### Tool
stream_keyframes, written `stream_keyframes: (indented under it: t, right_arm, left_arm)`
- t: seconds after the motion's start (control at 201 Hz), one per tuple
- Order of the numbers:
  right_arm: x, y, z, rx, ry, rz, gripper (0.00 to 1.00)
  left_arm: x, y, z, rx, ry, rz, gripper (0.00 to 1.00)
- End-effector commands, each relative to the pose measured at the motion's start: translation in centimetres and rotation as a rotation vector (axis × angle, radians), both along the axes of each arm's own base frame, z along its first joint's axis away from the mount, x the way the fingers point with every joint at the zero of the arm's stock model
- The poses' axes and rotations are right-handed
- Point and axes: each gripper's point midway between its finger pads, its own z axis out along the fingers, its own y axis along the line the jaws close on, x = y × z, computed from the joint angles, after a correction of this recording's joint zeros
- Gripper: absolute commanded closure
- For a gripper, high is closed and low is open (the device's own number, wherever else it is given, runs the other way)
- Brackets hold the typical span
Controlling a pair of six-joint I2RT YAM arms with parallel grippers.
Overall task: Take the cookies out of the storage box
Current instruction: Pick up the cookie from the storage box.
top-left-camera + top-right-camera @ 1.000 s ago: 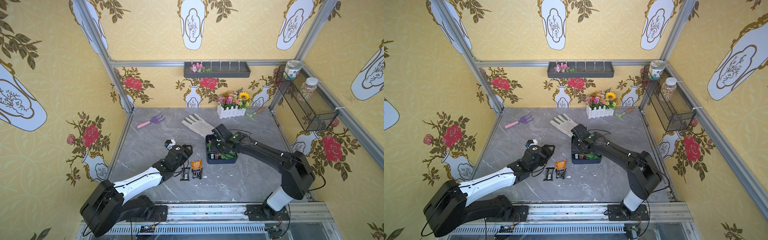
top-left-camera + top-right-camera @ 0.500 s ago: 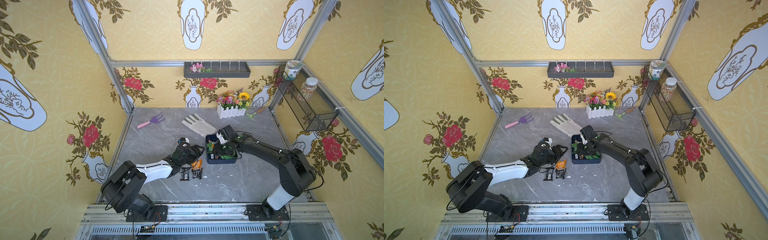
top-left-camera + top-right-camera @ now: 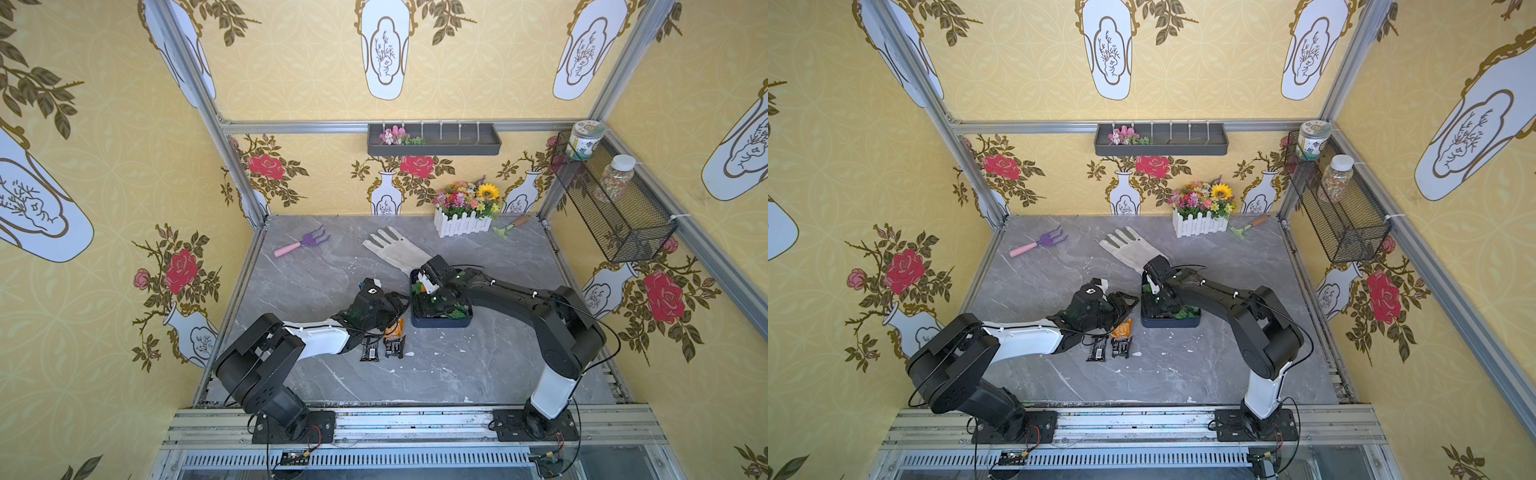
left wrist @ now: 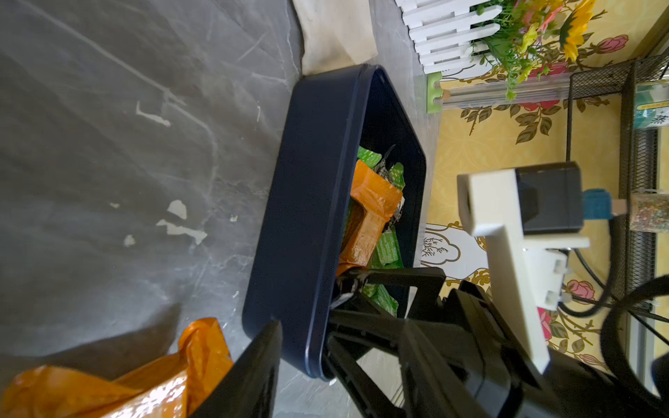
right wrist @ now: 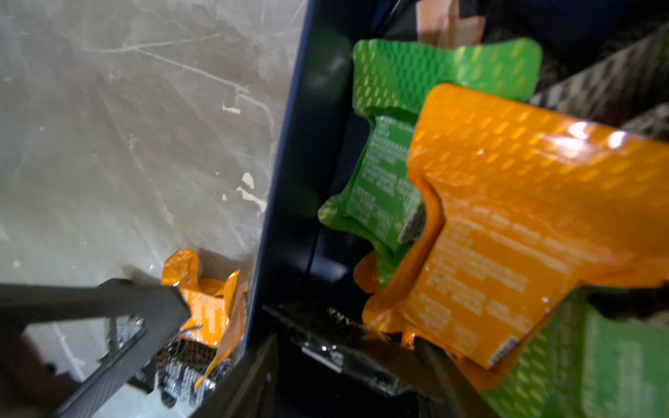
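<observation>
On the grey tabletop [image 3: 478, 365]: the storage box [image 3: 440, 324] sat just beside a white glove [image 3: 395, 249], with cookies [image 4: 369, 206] heaped inside.
Outside the box: an orange packet [image 3: 394, 328] and two black packets [image 3: 370, 352] lay near its corner.
Left gripper [image 3: 402, 302]: jaws apart, just outside the box wall, holding nothing.
Right gripper [image 5: 347, 369]: down in the box, jaws apart about a black wrapper [image 5: 336, 340]; whether it pinched could not be told.

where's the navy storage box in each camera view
both top views: storage box at the middle of the table
left wrist: its outer wall close up, cookies inside
right wrist: its wall between bare table and cookies
shared landmark: orange packet on the table just outside the box
</observation>
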Motion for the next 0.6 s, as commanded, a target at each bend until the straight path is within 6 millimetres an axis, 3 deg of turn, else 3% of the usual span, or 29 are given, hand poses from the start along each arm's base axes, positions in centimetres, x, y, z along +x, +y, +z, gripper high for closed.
stream_keyframes:
  t: [0.0, 0.349, 0.598]
  right_arm:
    - [0.7, -0.9, -0.5, -0.079, -0.017, -0.034, 0.42]
    - [1.6, -2.5, -1.5, -0.197, -0.035, -0.1, 0.55]
    - [2.1, -2.5, 1.2, -0.136, -0.127, -0.121, 0.65]
  left_arm:
    - [0.2, 0.0, 0.4, -0.022, -0.012, 0.01, 0.44]
    - [0.1, 1.0, 0.8, -0.018, -0.026, 0.049, 0.44]
    - [0.3, 1.6, 1.4, -0.015, -0.039, 0.071, 0.44]
